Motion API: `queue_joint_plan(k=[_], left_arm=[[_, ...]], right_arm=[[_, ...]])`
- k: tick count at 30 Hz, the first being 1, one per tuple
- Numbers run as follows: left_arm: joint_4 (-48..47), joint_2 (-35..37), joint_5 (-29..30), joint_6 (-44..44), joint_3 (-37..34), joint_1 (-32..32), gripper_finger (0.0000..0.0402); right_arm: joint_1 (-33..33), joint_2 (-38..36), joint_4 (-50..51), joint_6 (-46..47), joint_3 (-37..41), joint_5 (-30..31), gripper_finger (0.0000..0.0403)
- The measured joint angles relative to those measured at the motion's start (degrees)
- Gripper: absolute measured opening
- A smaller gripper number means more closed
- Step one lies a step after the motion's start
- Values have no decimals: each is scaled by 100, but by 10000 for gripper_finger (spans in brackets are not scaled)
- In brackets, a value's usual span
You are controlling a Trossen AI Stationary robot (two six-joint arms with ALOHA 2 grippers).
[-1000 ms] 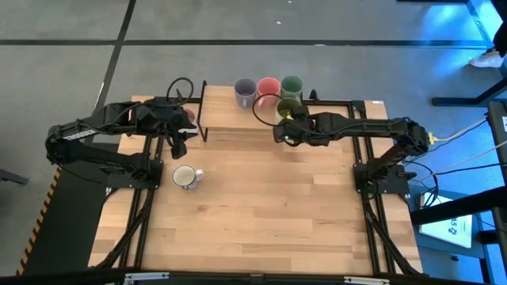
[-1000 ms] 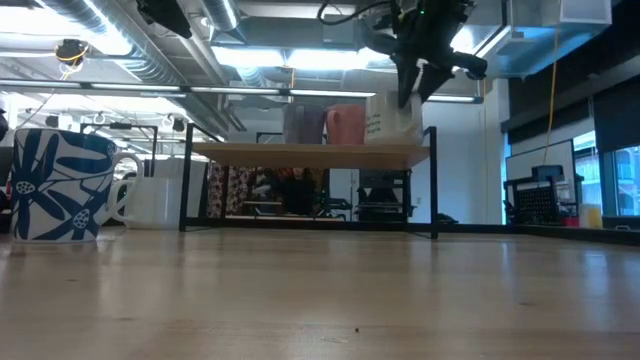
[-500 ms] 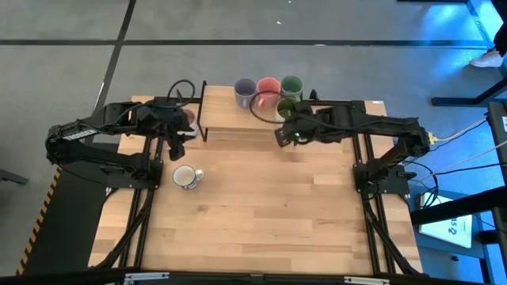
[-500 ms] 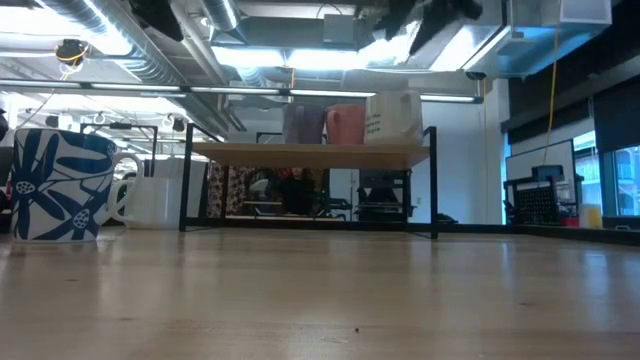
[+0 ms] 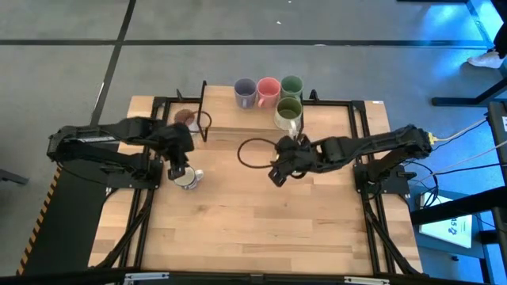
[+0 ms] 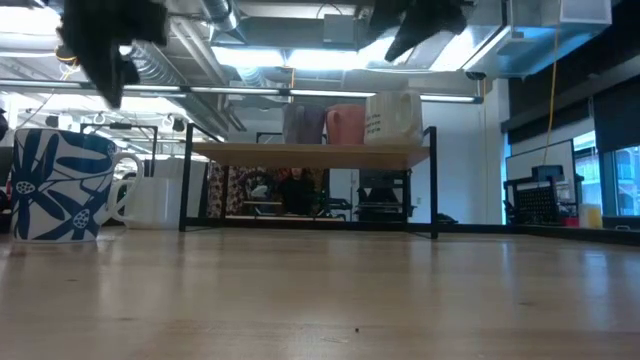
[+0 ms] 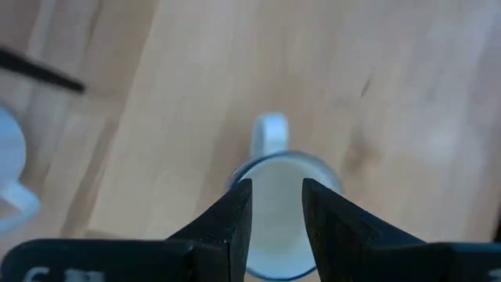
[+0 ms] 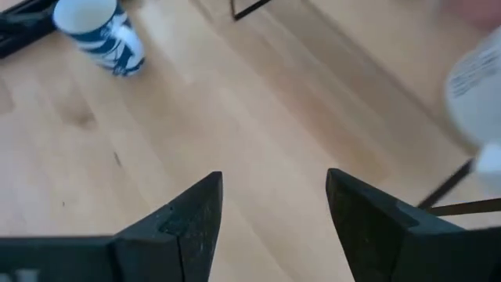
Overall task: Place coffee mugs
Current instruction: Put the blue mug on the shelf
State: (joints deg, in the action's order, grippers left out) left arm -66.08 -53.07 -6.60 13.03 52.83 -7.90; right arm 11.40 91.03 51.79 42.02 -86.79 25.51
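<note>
A white mug with a blue leaf pattern (image 5: 188,179) (image 6: 58,185) stands upright on the table at the left. My left gripper (image 5: 180,167) (image 7: 276,211) hangs just above its mouth (image 7: 275,196), open by a narrow gap and apart from it in the low view (image 6: 110,85). The purple-blue (image 5: 245,90), coral pink (image 5: 268,87), green (image 5: 291,84) and olive-green (image 5: 287,111) mugs stand on the shelf (image 5: 238,120). The dusty pink mug (image 5: 186,117) (image 6: 155,200) stands on the table left of the shelf. My right gripper (image 5: 277,171) (image 8: 270,211) is part open and empty, above the table's middle.
The wooden shelf on a black frame (image 6: 310,153) stands at the table's far side. A black cable loop (image 5: 253,153) hangs by my right arm. Bare table (image 5: 261,229) lies toward the near edge.
My left gripper has gone from beside the shelf toward the near edge and down, over the blue-patterned mug. My right gripper has risen from the olive-green mug on the shelf and drawn back toward the table's middle. The mugs have stayed where they were.
</note>
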Motion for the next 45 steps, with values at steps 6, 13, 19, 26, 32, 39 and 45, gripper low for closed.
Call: queue_joint_plan(k=[6,13,19,26,32,39,45], left_arm=[[-145,-340,454,-403,-330,5,108],[-172,-736,208,-741,-437,9,108],[18,-898,498,-763,-613,5,108],[418,-1036,442,-872,-1052,5,104],[546,-1045,420,-978,-1076,6,37],[510,-1028,480,-1212,-774,119,17],[455,-987,391,-1427,390,277,17]], right_arm=[[-11,6,-807,27,475,-313,213],[-11,8,-909,27,516,-303,213],[-11,8,-883,0,516,-278,213],[-13,8,-883,-36,516,-206,213],[-13,8,-883,-51,516,-196,213],[-102,8,-1047,-4,516,-248,213],[-92,8,-2548,-1119,516,-648,213]])
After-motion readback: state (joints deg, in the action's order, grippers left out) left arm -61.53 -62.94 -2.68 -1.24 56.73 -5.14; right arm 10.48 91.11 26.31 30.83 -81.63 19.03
